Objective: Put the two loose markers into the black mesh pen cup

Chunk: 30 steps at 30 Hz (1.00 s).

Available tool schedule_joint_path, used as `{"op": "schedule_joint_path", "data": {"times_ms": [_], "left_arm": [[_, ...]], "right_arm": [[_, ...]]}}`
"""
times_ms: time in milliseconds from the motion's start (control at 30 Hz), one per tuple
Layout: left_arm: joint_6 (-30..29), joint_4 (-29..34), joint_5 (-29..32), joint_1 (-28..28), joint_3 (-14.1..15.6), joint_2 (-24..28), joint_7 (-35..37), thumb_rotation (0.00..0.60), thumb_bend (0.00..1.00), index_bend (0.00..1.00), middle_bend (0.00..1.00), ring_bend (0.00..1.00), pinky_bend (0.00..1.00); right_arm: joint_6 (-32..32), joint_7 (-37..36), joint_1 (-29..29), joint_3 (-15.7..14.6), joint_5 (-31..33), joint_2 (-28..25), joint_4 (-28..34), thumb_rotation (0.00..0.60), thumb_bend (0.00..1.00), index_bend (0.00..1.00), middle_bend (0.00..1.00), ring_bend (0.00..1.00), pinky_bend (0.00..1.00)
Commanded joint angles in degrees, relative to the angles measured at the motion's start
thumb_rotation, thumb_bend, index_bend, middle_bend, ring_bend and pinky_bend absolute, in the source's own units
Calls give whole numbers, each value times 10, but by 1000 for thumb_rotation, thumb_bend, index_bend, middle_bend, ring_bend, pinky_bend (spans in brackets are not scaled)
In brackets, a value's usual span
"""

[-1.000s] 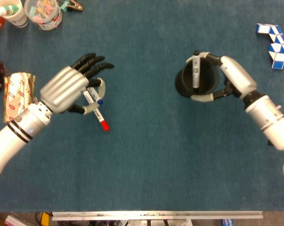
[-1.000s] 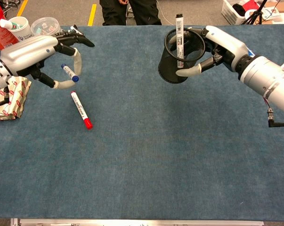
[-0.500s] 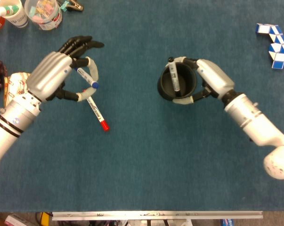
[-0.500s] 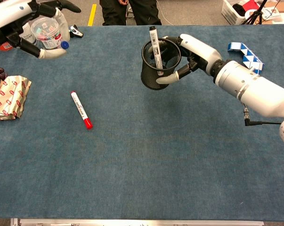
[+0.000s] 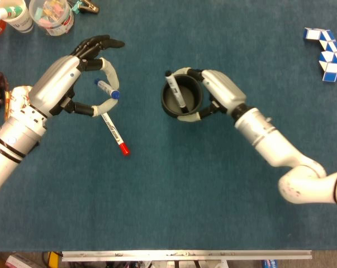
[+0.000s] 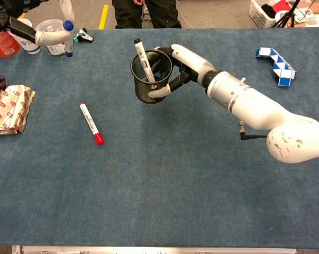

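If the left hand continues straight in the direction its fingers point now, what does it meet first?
Probably nothing: in the head view the left hand, holding the blue-capped marker, points its fingers toward bare blue table. The pen cup lies off that line, though depth is unclear.

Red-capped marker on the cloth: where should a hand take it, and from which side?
Judging by its pose, grip the red-capped marker mid-barrel, coming straight down from above. It lies flat on the blue tabletop, nothing touching it, so fingers can close across its width. The left hand holds the blue-capped marker.
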<state>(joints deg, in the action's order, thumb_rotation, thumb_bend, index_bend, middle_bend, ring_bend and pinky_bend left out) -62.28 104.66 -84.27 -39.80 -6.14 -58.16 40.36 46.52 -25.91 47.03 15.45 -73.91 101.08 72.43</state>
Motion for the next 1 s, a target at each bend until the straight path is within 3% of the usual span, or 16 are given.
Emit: {"op": "schedule_joint_path", "data": {"times_ms": [33,633,1000], "left_arm": [[13,9,4,-2,-5,5,17,600,298,576,143,41,0],[74,39,14,-18,-27,4,112,600,298,576,141,40,0],[96,17,16,-30,-35,-26,119,600,298,576,140,40,0]], "right_arm": [[-9,13,16,12,15,25,-22,600,262,422,413,312,255],[-26,79,76,60,78,126,-98,600,262,422,413,312,255],[-27,84,91,76,93,155,-103,600,262,422,413,312,255]]}}
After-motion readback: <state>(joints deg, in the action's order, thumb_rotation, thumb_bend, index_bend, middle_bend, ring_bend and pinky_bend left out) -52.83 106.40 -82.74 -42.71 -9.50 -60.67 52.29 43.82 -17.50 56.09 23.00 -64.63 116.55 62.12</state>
